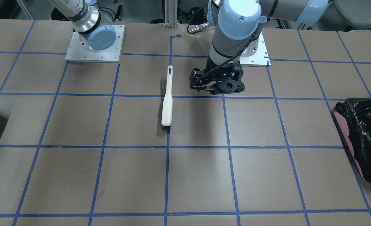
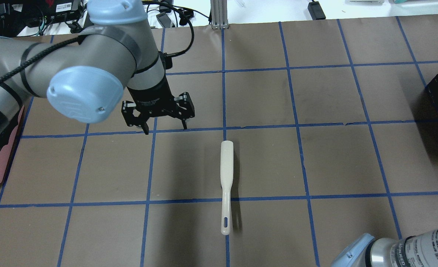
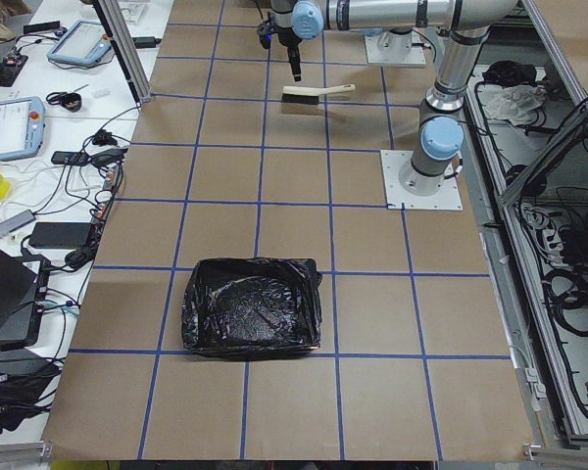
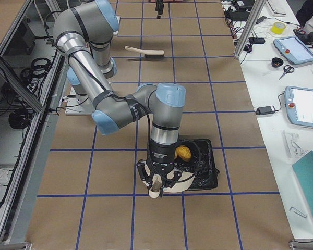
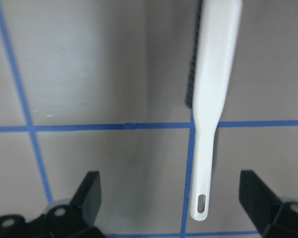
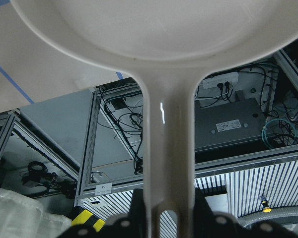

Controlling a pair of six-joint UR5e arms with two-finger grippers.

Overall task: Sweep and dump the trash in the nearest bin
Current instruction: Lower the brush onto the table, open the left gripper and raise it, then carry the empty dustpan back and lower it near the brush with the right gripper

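A brown-papered desk [image 1: 267,175], gridded with blue tape, is carrying everything. The right arm [image 4: 164,120] is reaching down over a black-bagged bin [image 4: 206,169] at its own end of the desk. The right gripper [image 4: 156,183] is clamping the handle of a cream dustpan [image 4: 185,182], and in the wrist view the handle is sitting tight between the fingers. The pan is hanging in the air above the bin, clear of the bag. The left arm [image 2: 92,70] is hovering over the middle of the desk. The left gripper [image 2: 165,129] is pointing down, spread wide with nothing between its fingers. A second bagged bin [image 3: 252,305] is sitting at the opposite end of the desk. A white brush [image 2: 226,174] is lying flat along a blue line near the left gripper, with its handle toward the robot and its dark bristles at the far end. The brown lump [image 4: 183,152] is showing just above the pan's rim, inside the bag's opening. Whether it is resting on the pan or in the bin, I cannot tell.
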